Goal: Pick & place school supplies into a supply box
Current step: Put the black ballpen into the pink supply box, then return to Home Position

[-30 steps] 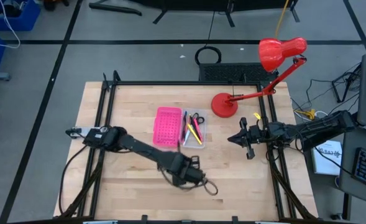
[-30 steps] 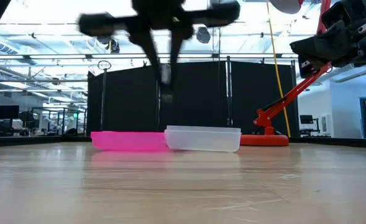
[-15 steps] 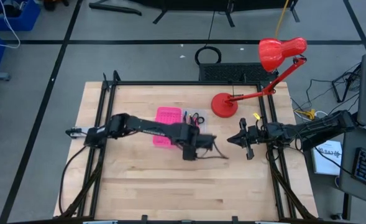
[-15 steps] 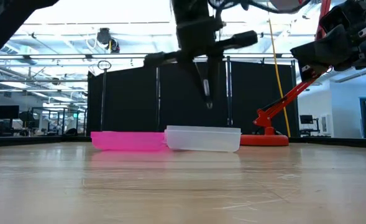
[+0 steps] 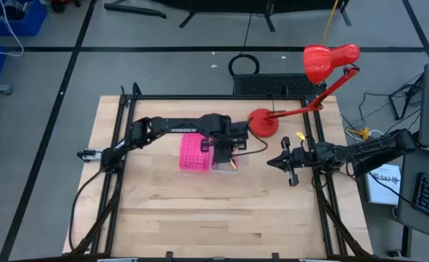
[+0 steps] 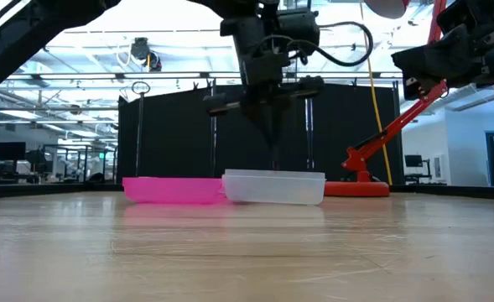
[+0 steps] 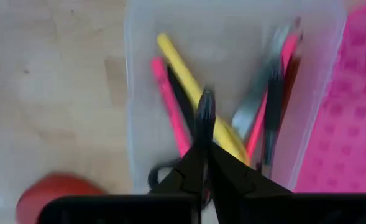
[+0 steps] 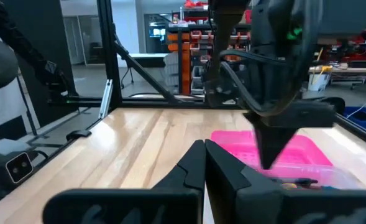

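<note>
Translucent whitish box (image 5: 229, 161) sits on the wood table (image 5: 163, 211), its long side touching a pink perforated tray (image 5: 194, 149); in the low view the two stand side by side, box (image 6: 273, 187) nearer the red lamp base (image 6: 357, 186).

Left gripper (image 5: 222, 151) hangs directly over the box, pointing down. In the low view its tip (image 6: 273, 151) is just above the box rim, not touching it. Left wrist view: fingers (image 7: 195, 171) pressed together on a thin dark pen (image 7: 205, 112), which sticks out past the fingertips toward the box floor.

Inside the box, by that same view: yellow pencil (image 7: 192, 93), pink-red pens (image 7: 169, 102), dark pens (image 7: 271, 112) lying lengthwise, some crossing; a black loop at one end, likely the scissors' handle (image 7: 159, 177), mostly hidden.

Right gripper (image 5: 283, 163) waits raised near the table's right edge, beside the lamp arm, well apart from the box. Right wrist view shows its fingers (image 8: 192, 171) closed together, nothing between them.
</note>
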Motion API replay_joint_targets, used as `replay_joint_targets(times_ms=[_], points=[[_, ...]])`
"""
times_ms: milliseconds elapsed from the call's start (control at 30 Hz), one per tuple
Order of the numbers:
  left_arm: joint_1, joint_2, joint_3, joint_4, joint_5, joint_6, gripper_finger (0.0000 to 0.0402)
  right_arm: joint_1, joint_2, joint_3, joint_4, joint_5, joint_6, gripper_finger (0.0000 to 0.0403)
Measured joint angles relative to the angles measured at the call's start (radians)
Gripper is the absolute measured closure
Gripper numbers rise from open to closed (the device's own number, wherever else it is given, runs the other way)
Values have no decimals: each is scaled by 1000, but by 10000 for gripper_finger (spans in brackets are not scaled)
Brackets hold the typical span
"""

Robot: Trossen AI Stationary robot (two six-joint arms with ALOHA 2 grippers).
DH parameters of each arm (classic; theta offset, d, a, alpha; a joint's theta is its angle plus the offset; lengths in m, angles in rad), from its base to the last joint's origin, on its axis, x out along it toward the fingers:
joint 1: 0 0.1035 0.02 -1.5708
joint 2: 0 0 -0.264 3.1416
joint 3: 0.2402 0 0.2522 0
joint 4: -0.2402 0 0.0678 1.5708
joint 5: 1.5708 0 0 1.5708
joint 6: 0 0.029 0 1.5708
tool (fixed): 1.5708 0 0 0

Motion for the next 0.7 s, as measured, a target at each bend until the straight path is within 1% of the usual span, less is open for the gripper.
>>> replay_joint_targets(times_ms=[100, 167, 267, 433, 500, 600, 700], points=[[9, 0, -13, -7, 85, -4, 397, 0, 0, 0, -10, 0, 20, 403], [13, 0, -23, -3, 117, -3, 398, 0, 0, 0, -19, 0, 52, 403], [22, -1, -56, 27, 117, -3, 395, 0, 0, 0, -39, 0, 83, 403], [30, 0, -82, 56, 75, -40, 395, 0, 1, 0, -79, 0, 88, 403], [29, 0, -81, 66, 77, -87, 392, 0, 1, 0, -89, 1, 97, 403], [28, -29, -75, 66, 99, -205, 397, 0, 1, 0, -90, 1, 115, 403], [38, -121, -78, -8, 119, -296, 397, 0, 1, 0, -84, 1, 121, 403]])
